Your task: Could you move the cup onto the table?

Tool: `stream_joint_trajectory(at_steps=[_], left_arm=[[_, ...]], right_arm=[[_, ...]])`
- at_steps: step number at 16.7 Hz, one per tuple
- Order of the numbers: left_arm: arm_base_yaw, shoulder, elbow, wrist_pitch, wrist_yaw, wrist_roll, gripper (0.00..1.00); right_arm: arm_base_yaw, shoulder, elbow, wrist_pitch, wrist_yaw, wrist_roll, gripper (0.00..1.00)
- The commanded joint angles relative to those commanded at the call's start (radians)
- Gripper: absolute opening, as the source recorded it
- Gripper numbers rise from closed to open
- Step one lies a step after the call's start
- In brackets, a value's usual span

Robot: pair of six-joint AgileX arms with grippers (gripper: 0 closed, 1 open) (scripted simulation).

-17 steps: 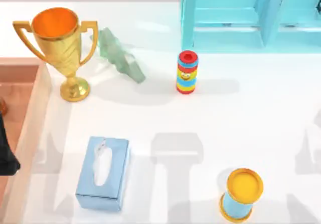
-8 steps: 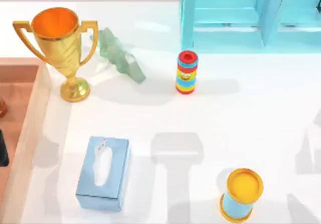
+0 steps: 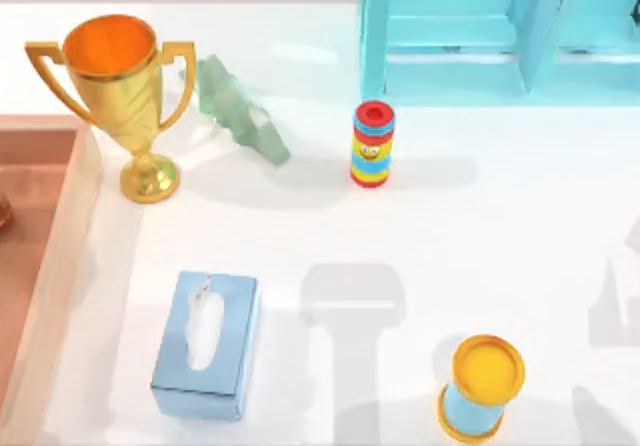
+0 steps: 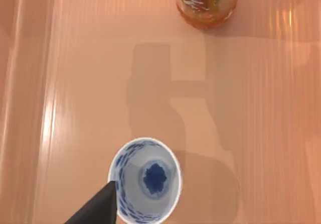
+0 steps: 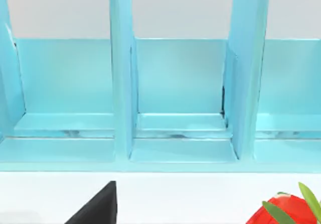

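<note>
1. Blue-and-white cup (image 4: pixel 145 180) sits upright on the brown wooden tray (image 4: pixel 75 83), mouth up and empty; it has to come off the tray, so it's not on the table yet.
2. Left gripper's one visible finger (image 4: pixel 98 206) is a dark wedge touching or just overlapping the cup rim in the left wrist view. Second finger not seen, so can't tell whether the grip is closed on the cup or loose.
3. Wrist camera looks straight down into the cup, so the arm looks lined up for a rim pinch from above. My guess: grasp stage, lift not yet done.
4. Orange-labelled bottle (image 4: pixel 206 3) also stands on the tray, well apart from the cup, so little risk of a knock when lifting.
5. White table (image 3: pixel 480 236) has bare space between the tissue box (image 3: pixel 205 344) and the yellow-lidded can (image 3: pixel 482 386), a likely drop spot; trophy (image 3: pixel 115 96) near the tray edge (image 3: pixel 60 256) is the thing to avoid when crossing.
6. Right arm parked facing the turquoise shelf (image 5: pixel 175 93); one dark finger (image 5: pixel 98 204) in view, grip state can't tell.
</note>
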Motion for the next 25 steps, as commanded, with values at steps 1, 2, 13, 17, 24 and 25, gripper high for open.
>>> stream_joint_trajectory(at_steps=[1,2,13,17,24,25], left_arm=[[0.013,0.076,0.061,-0.061,0.0,0.014,1.0],[0.025,0.149,0.12,-0.119,0.0,0.028,1.0],[0.101,0.592,0.478,-0.474,0.001,0.112,1.0],[0.096,0.588,0.475,-0.472,0.001,0.111,1.0],[0.102,0.647,0.312,-0.245,0.001,0.114,1.0],[0.103,0.661,0.276,-0.19,0.001,0.115,1.0]], right_arm=[[0.0,0.0,0.0,0.0,0.0,0.0,1.0],[0.0,0.0,0.0,0.0,0.0,0.0,1.0],[0.0,0.0,0.0,0.0,0.0,0.0,1.0],[0.0,0.0,0.0,0.0,0.0,0.0,1.0],[0.0,0.0,0.0,0.0,0.0,0.0,1.0],[0.0,0.0,0.0,0.0,0.0,0.0,1.0]])
